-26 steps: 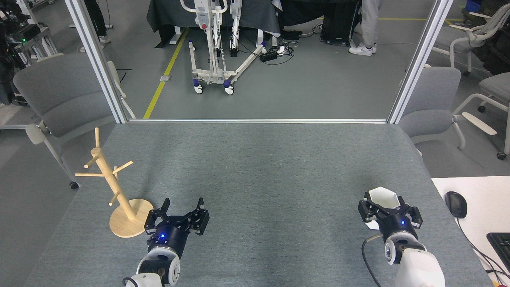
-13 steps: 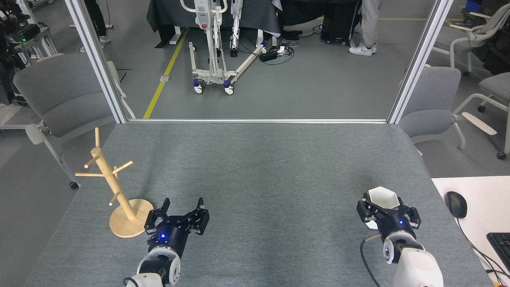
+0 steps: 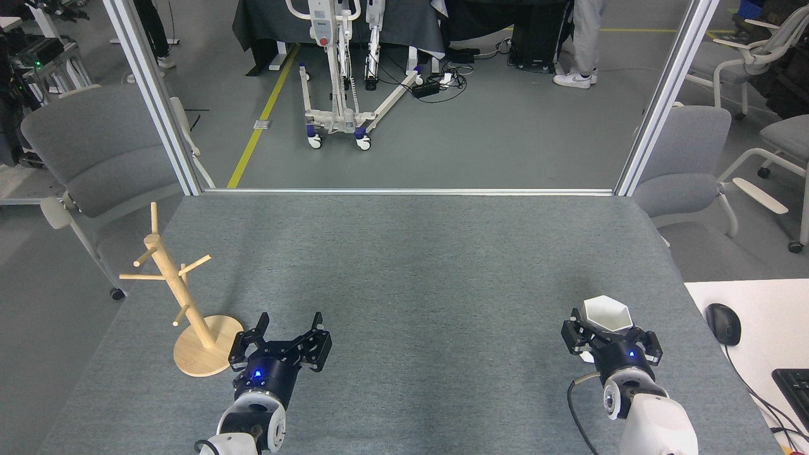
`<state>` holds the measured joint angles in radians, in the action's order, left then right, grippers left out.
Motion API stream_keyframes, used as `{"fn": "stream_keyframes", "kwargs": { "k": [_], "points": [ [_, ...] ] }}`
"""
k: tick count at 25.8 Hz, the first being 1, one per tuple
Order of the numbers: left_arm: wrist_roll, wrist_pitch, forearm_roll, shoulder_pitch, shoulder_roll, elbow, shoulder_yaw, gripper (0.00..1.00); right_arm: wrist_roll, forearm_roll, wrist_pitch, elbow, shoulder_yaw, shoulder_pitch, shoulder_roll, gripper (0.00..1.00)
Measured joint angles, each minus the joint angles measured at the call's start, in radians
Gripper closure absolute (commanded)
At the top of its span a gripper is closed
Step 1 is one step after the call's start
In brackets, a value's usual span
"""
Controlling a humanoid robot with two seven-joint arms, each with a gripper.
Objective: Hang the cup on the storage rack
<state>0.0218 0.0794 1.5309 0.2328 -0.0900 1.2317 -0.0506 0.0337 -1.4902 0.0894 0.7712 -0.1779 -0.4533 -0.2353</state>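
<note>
Cup: white, hexagonal rim up, at the near right of the grey table, sitting between the fingers of the right gripper; handle tab not visible from the head view
Right gripper: jaws set around the cup's lower body, one each side; still wide open, not yet closed on it
Left gripper: wide open, holding nothing, held above the table just right of the rack's base
Storage rack: wooden mug tree at the near left table edge, post leaning slightly in view, pegs angled outward and up
Key relation: rack lies well apart from the cup, far to the left across the table; the right arm is at the cup, the left arm is the one beside the rack
Judgement: the cup must travel left, handle hole lined up along a peg's axis
</note>
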Motion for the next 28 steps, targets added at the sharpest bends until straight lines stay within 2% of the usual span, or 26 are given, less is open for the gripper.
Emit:
{"fn": "stream_keyframes", "kwargs": {
  "k": [3,4,6,8,12,13,20,28],
  "points": [
    [0.0,0.0,0.0,-0.001,0.001,0.001,0.0,0.01,-0.001,0.0,0.001,-0.001,0.0,-0.003,-0.001,0.04],
    [0.0,0.0,0.0,-0.001,0.001,0.001,0.0,0.01,-0.001,0.0,0.002,-0.001,0.0,-0.006,-0.002,0.1],
    [0.0,0.001,0.0,-0.001,0.002,0.002,0.0,0.01,-0.001,-0.001,0.005,-0.001,0.0,-0.01,-0.002,0.24],
    [0.001,0.001,0.0,-0.001,0.002,0.005,0.0,0.01,-0.002,-0.001,0.006,-0.001,0.0,-0.011,-0.002,0.46],
    [0.001,0.002,0.0,-0.002,0.003,0.013,-0.001,0.01,-0.002,0.0,0.024,-0.001,-0.001,-0.013,0.0,0.77],
    [0.001,0.002,0.0,-0.002,0.004,0.018,-0.001,0.01,-0.002,0.0,0.03,-0.001,-0.002,-0.013,0.0,0.81],
    [0.001,0.003,0.0,-0.008,0.008,0.063,-0.001,0.01,-0.003,0.0,0.06,-0.001,-0.004,-0.014,0.001,0.94],
    [0.002,0.013,-0.001,-0.07,0.002,0.179,0.003,0.01,-0.003,0.0,0.068,0.007,-0.002,-0.023,-0.008,1.0]
  ]
}}
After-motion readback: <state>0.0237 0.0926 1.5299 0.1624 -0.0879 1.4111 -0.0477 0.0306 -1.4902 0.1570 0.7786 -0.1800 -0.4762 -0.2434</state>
